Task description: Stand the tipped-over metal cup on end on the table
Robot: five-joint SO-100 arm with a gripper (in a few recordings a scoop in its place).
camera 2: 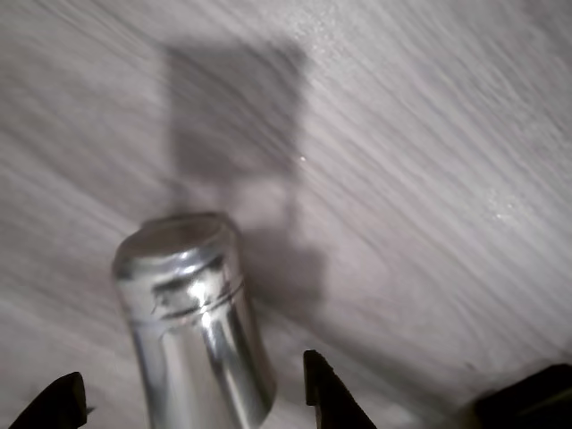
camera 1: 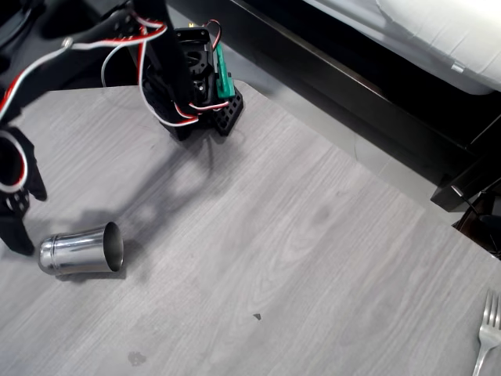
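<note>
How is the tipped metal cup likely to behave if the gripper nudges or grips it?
The metal cup lies on its round side on the smooth table, so a nudge would probably roll it, likely curving since it tapers. Its polished wall looks slippery to pinch. It seems rigid and probably light.

Grey wood-grain table (camera 1: 313, 235) carries a tipped metal cup (camera 1: 82, 251) and fork (camera 1: 487, 333).

Overhead cam looks down on my whole counter (camera 1: 297, 235) from well above. Wrist cam rides my tool (camera 2: 192, 402), close, facing down. Both share the metal cup (camera 1: 82, 251).
</note>
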